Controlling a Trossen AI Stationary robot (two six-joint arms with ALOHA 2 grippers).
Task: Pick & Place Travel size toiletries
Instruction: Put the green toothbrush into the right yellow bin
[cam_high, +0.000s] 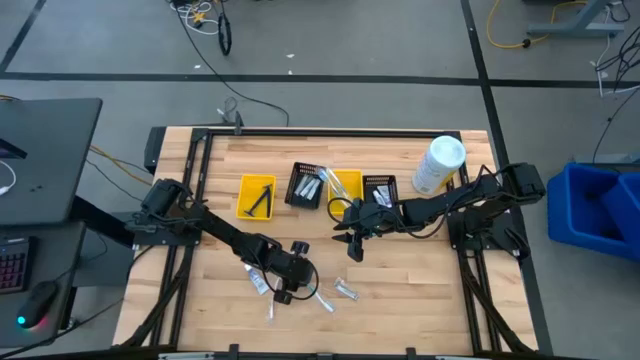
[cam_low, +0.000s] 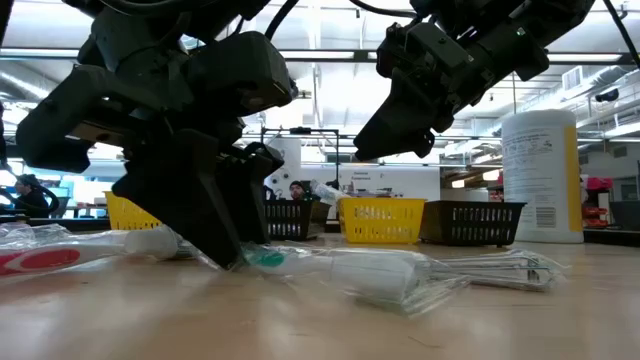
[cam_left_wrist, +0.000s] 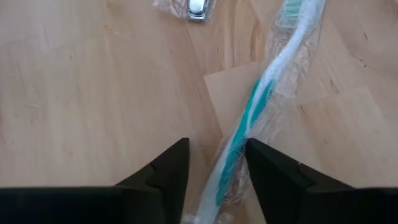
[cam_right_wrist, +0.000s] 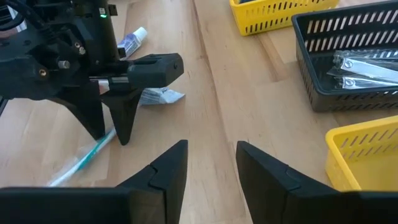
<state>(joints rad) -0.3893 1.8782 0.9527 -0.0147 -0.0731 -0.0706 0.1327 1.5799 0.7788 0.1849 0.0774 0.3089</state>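
Note:
A white and teal toothbrush (cam_left_wrist: 249, 112) in a clear wrapper lies flat on the wood near the table's near edge, also visible in the low view (cam_low: 268, 258) and the right wrist view (cam_right_wrist: 84, 158). My left gripper (cam_left_wrist: 217, 158) is open and down at the table, pointing downward, with one finger on each side of the toothbrush's handle. More wrapped toiletries (cam_high: 345, 290) lie around it, among them a small toothpaste tube (cam_right_wrist: 132, 40). My right gripper (cam_right_wrist: 211, 155) is open and empty. It hovers above the table's middle (cam_high: 350, 238), in front of the bins.
A row of small bins sits toward the far side: a yellow bin (cam_high: 256, 196), a black bin (cam_high: 307, 185), another yellow bin (cam_high: 347, 182) and another black bin (cam_high: 379, 186). A big white bottle (cam_high: 438, 165) stands to their right. A shiny packet (cam_left_wrist: 196, 7) lies ahead of my left gripper.

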